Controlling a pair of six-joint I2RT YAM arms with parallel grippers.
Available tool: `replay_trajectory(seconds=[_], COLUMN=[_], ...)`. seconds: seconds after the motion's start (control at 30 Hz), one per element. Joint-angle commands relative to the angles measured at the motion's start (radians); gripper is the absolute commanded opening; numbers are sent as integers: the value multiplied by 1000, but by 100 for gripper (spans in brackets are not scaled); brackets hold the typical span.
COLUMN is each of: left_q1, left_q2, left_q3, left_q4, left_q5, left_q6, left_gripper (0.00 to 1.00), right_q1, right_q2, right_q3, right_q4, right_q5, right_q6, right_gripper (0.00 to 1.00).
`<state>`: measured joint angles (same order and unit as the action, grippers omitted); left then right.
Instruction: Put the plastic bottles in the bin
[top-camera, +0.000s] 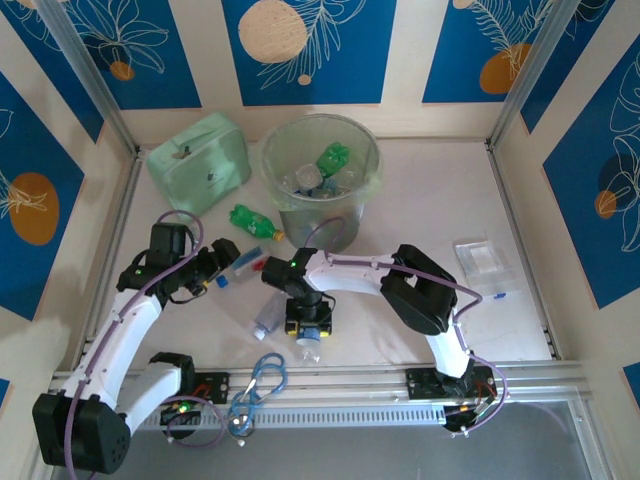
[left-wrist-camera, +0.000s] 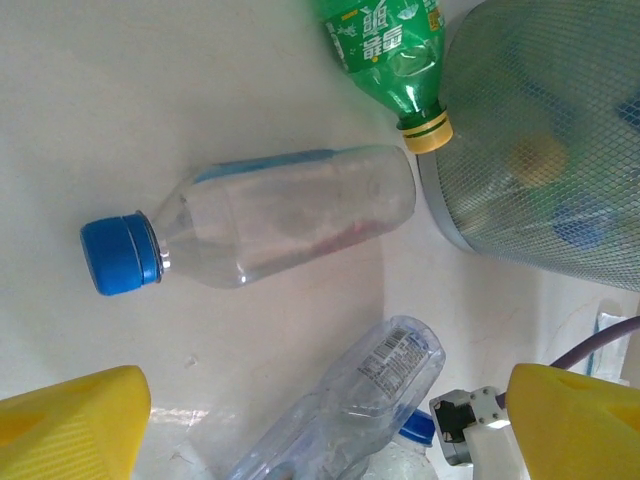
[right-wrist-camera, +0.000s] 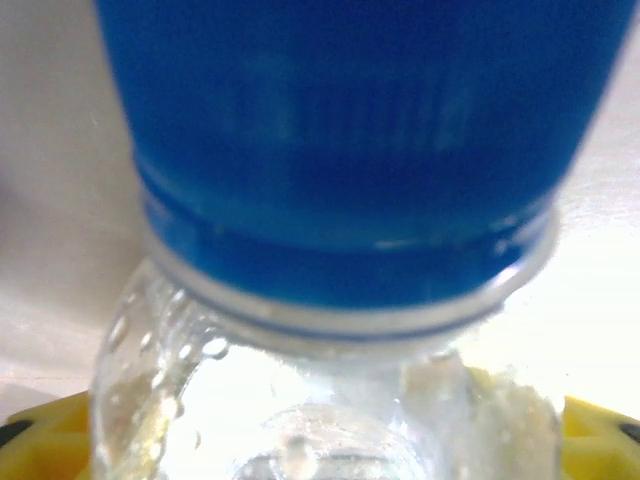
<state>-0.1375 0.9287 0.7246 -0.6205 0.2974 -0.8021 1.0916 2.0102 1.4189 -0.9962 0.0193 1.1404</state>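
Tabletop (top-camera: 420, 210), white and flat, carries everything. At its far middle stands the round silver metal-mesh bin (top-camera: 290, 215), upright, with 1 green bottle (top-camera: 333, 158) and several clear bottles (top-camera: 305, 178) already lying inside. Just left of the bin lies the mint-green rectangular zip case (top-camera: 198, 163).

The left gripper (top-camera: 222, 265) hovers left of centre, and the left wrist view shows its yellow fingers (left-wrist-camera: 70, 425) spread wide, gripping nothing. The right gripper (top-camera: 308, 328) points down at the table near the centre. Its yellow fingers (right-wrist-camera: 40, 430) stand on either side of a small clear blue-capped bottle (right-wrist-camera: 320, 150), close against it. Whether they press on it I cannot tell.

3 more bottles lie on the table, all on their sides. A green plastic bottle with a yellow cap (left-wrist-camera: 385, 50) lies at the near left of the bin, its cap just beside the bin's wall. A clear plastic bottle with a blue cap and blue label (left-wrist-camera: 280, 215) rests below the left gripper, cap toward the near left. A crushed clear bottle with a white label (top-camera: 268, 318) lies just left of the right gripper.

A clear plastic packet (top-camera: 485, 262) sits well apart at the right, and a blue carabiner (top-camera: 262, 380) lies on the near rail between the 2 arm bases
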Motion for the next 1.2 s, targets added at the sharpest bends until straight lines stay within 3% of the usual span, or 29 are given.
replay_trajectory(seconds=[0.0, 0.33, 0.57, 0.8, 0.97, 1.17], left_q1=[10, 13, 18, 18, 18, 16], left_q2=[5, 13, 83, 219, 321, 441], left_q3=[21, 32, 142, 281, 336, 395], left_q4=[-10, -28, -17, 7, 35, 74], left_q5=[-9, -45, -104, -148, -161, -155], left_q6=[26, 38, 73, 75, 70, 33], left_gripper=[91, 92, 92, 91, 90, 89], right_q1=[5, 121, 129, -89, -288, -441], right_q2=[-38, -198, -268, -255, -249, -161], right_q3=[33, 152, 473, 837, 879, 975], right_q4=[-60, -166, -282, -310, -193, -180], right_q5=[19, 184, 357, 383, 280, 203], right_q6=[9, -101, -263, -428, -415, -421], right_gripper=[53, 46, 45, 46, 46, 46])
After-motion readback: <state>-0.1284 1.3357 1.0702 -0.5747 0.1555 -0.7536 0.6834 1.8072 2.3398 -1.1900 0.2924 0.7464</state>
